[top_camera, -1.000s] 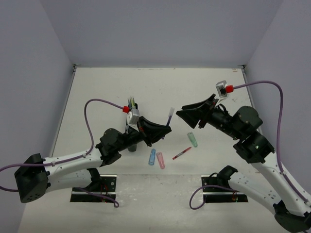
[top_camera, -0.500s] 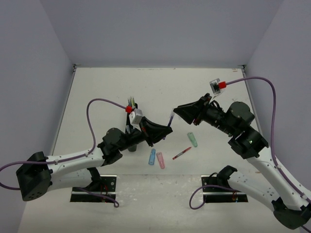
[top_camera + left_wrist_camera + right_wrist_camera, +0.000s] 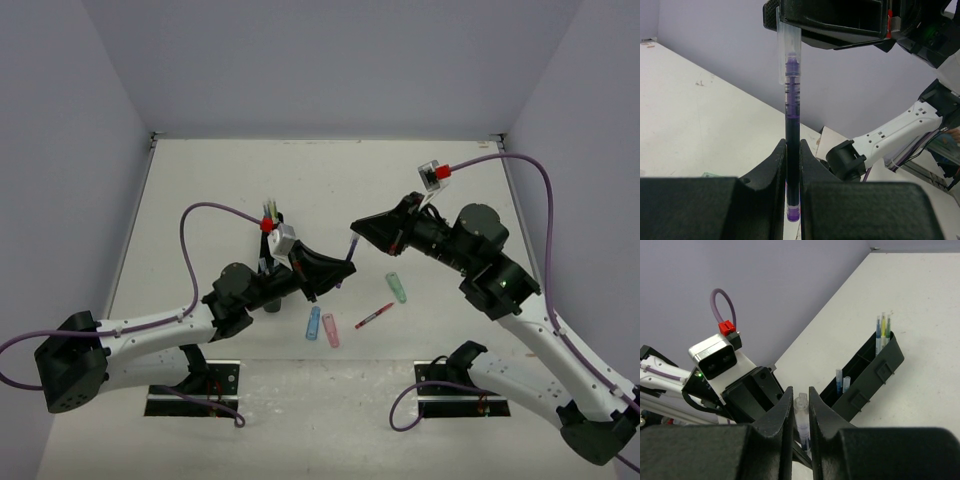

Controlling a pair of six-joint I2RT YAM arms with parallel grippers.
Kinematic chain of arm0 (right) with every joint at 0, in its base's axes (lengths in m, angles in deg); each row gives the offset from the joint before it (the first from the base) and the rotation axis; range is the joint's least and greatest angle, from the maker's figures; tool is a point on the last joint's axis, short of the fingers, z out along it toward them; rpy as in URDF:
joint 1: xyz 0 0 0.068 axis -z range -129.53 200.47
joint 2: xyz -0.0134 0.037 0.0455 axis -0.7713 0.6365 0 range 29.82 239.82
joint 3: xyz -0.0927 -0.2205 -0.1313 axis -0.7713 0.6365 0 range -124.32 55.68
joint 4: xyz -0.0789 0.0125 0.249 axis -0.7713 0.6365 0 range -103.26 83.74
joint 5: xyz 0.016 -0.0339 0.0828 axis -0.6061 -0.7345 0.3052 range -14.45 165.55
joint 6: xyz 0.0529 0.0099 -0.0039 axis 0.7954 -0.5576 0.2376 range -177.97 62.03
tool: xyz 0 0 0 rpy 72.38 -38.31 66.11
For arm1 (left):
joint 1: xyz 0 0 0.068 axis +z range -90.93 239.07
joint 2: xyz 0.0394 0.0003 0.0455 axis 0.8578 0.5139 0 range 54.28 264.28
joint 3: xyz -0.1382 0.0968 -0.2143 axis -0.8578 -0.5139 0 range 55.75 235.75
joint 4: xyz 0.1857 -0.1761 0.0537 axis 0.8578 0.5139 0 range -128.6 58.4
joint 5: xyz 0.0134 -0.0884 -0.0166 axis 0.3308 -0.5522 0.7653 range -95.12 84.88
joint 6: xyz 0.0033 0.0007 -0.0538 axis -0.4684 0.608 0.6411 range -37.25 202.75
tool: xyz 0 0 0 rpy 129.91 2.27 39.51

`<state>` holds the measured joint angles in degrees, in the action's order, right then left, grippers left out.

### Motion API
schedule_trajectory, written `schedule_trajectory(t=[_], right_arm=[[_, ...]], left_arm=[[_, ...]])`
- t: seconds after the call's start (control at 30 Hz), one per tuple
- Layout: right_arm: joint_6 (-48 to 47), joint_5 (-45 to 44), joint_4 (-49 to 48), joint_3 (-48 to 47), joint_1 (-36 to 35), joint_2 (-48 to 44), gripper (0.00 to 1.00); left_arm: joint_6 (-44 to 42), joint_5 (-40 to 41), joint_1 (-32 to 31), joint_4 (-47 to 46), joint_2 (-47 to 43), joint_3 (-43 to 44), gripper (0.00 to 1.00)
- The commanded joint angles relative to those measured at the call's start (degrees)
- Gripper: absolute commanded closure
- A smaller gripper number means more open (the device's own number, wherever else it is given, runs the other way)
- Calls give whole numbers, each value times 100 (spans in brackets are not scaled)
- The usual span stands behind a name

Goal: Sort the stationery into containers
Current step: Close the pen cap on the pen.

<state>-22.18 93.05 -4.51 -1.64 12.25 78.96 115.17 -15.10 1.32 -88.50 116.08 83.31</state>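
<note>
**Right gripper reached the purple pen's cap for a hand-over, mid-frame**

Within 1 s the right gripper (image 3: 358, 233) swung left from right of centre to meet the purple pen (image 3: 350, 248). The left gripper (image 3: 338, 270) had its jaws clamped on the pen's lower barrel, holding it up off the table. In the right wrist view the right jaws stood narrowly either side of the cap; I could not tell whether they gripped it. I judged this a transfer or re-grip, with the pen not yet sorted. The organiser (image 3: 867, 371), centre-left, held a few pens. A blue piece (image 3: 313, 322), pink piece (image 3: 330, 330), red pen (image 3: 373, 316) and green piece (image 3: 397, 288) lay loose below centre. The upper table was open and the walls were well apart from both arms.
</note>
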Motion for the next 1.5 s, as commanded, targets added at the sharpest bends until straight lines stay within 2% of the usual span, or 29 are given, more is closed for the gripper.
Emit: schedule_trajectory(t=[0.0, 0.17, 0.3, 0.43, 0.7, 0.97, 1.07, 1.1, 1.13, 1.17, 1.33, 1.37, 1.43, 1.47], right_arm=[[-4, 134, -263, 42, -37, -1, 88], [-83, 278, -323, 171, -37, 22, 100], [-195, 591, -602, 536, -37, -19, 100], [-466, 934, -839, 1102, -61, -79, 100], [-529, 905, -963, 1777, -81, -273, 100], [-511, 977, -978, 1854, -81, -344, 100], [-395, 1069, -987, 1628, -81, -353, 100], [-351, 1117, -1007, 1553, -81, -349, 97], [-308, 1124, -1005, 1445, -81, -331, 86], [-272, 1122, -998, 1312, -81, -314, 84], [-248, 1086, -948, 887, -81, -143, 87], [-248, 1089, -941, 852, -81, -115, 84], [-206, 1067, -960, 805, -83, -92, 64], [-187, 1080, -1004, 818, -89, -98, 63]], left_arm=[[-11, 101, 1, -107, -7, 242, 100], [-27, 174, 3, -49, -65, 303, 100], [-113, 145, 21, 129, -159, 514, 100], [-218, -266, 224, 311, -295, 1002, 100], [-341, -383, 590, 711, -441, 1771, 100], [-74, -536, 801, 514, -429, 1576, 100], [-324, -1037, 790, 465, -364, 1361, 100], [-314, -1137, 781, 399, -331, 1258, 100], [-279, -1235, 766, 264, -292, 1109, 100], [-263, -1296, 736, 200, -291, 900, 100], [-131, -1323, 672, -1, -317, 425, 100], [-136, -1318, 669, 18, -331, 395, 100], [-186, -1242, 667, 184, -364, 374, 100], [-192, -1235, 661, 241, -370, 374, 100]])
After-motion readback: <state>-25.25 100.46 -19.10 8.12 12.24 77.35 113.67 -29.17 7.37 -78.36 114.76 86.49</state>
